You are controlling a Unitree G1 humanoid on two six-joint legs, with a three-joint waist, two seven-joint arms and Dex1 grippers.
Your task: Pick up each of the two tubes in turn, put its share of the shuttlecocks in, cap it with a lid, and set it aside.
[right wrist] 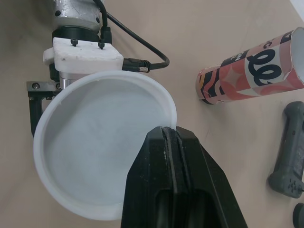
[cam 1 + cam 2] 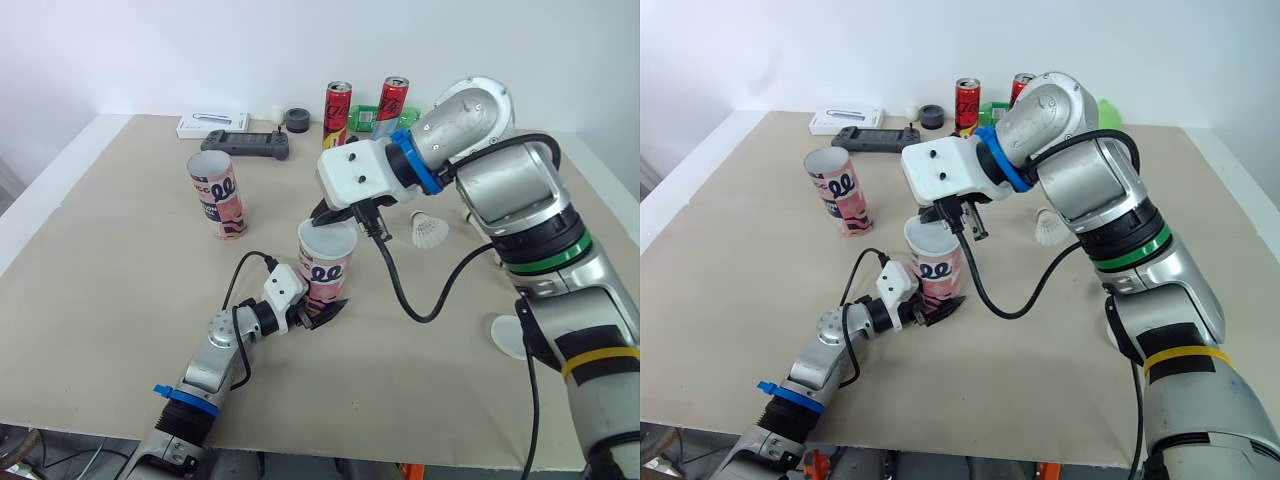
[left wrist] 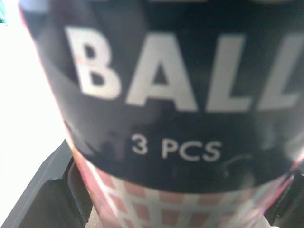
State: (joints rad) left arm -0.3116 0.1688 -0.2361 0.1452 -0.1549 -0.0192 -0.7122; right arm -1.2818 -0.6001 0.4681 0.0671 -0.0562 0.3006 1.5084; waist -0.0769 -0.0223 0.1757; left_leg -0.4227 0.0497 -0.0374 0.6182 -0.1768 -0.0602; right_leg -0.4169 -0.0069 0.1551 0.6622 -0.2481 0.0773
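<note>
The left pincer (image 2: 322,312) was clamped low on the tube (image 2: 328,270), which stood upright near the middle of the surface (image 2: 120,260). The right pincer (image 1: 170,135) had its fingers together on the rim of a white lid (image 1: 102,142), which it held over the tube's mouth.

The main risk looked like a crooked seat. The lid was pinched at one edge only, so pressing down could tip it, catch one side on the rim and leave the other side up. A hard push might also pivot the tube about its low grip or slide it through the fingers. Opening the pincer before the lid was seated could let it drop off. One shuttlecock (image 2: 430,231) lay well to the right, and the lid hid the tube's contents, so the tube might have been capped short of its share.

The right wrist view looked straight down on the lid and showed the rim pinch, which the head views also showed. The left wrist view showed the label close up, reading "3 PCS". The head views showed the wider layout: a second tube (image 2: 217,195) open at the back left, and a spare lid (image 2: 508,337) near the right edge.
</note>
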